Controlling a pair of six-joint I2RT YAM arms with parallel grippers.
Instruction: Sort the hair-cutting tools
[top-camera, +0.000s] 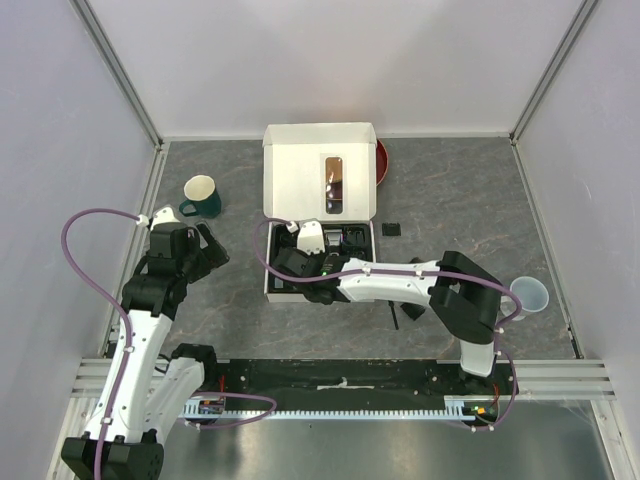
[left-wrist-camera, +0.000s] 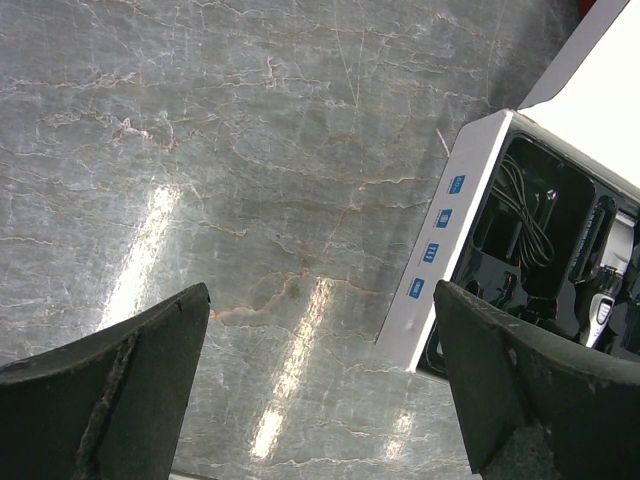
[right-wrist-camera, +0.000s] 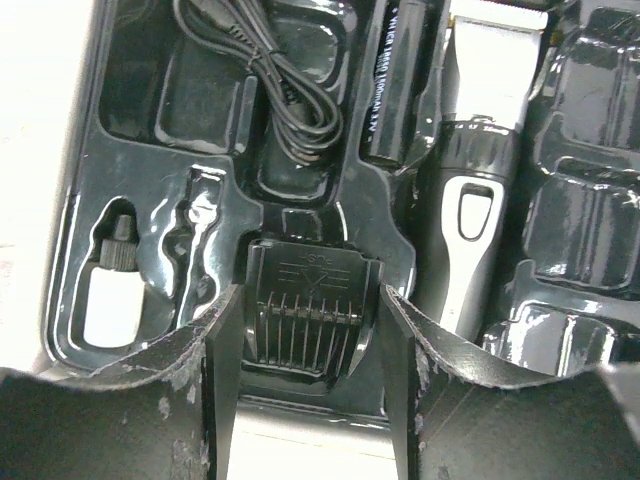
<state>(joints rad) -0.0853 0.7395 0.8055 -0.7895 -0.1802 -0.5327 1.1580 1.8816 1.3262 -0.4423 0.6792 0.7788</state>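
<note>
My right gripper (right-wrist-camera: 312, 350) is down in the black tray of the white box (top-camera: 270, 292), shut on a black comb guard (right-wrist-camera: 312, 315) whose sides touch both fingers. The black-and-silver clipper (right-wrist-camera: 478, 150) lies in its slot to the right. A coiled black cable (right-wrist-camera: 270, 80) fills the pocket above. Another small comb guard (top-camera: 392, 229) lies on the table right of the box. A thin black brush (top-camera: 395, 314) shows under the right arm. My left gripper (top-camera: 205, 250) hangs open over bare table (left-wrist-camera: 320, 330), left of the box (left-wrist-camera: 450, 240).
The box lid (top-camera: 300, 170) stands open at the back, with a red bowl (top-camera: 382, 162) behind it. A green mug (top-camera: 202, 196) sits far left and a clear cup (top-camera: 529, 296) at the right. A small white bottle (right-wrist-camera: 112, 290) lies in the tray's left pocket.
</note>
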